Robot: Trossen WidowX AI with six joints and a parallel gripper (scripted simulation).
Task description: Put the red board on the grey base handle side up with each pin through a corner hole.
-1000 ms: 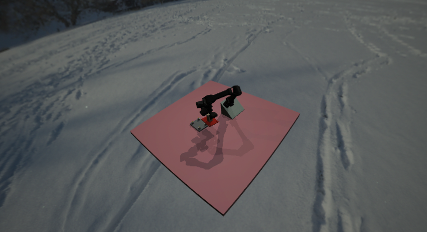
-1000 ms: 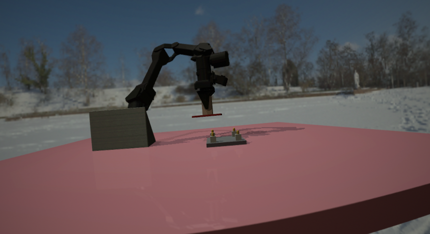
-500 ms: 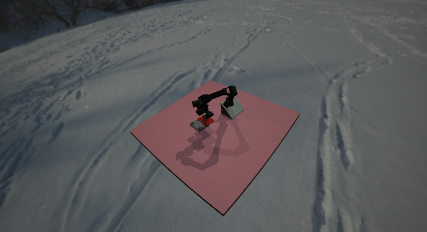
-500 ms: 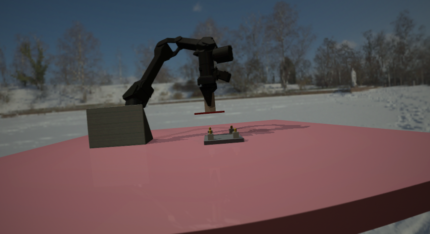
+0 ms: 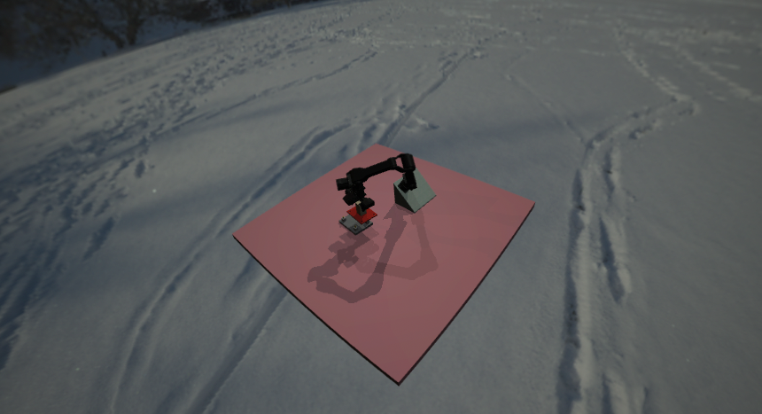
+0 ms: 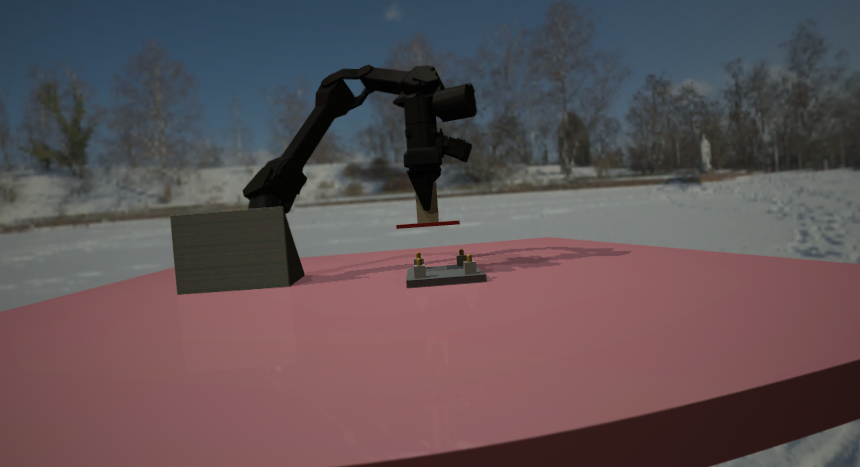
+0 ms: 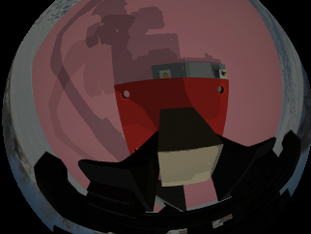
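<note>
Exterior view: gripper [image 5: 361,205] [image 6: 427,206] [image 7: 180,132] clamped on the pale handle [image 5: 360,208] [image 6: 427,215] [image 7: 189,165], the right place to hold; red board [image 5: 362,214] [image 6: 427,225] [image 7: 140,103] hangs above the grey base [image 5: 356,224] [image 6: 445,279] [image 7: 190,71], looking light and stiff, likely to pivot if bumped.
</note>
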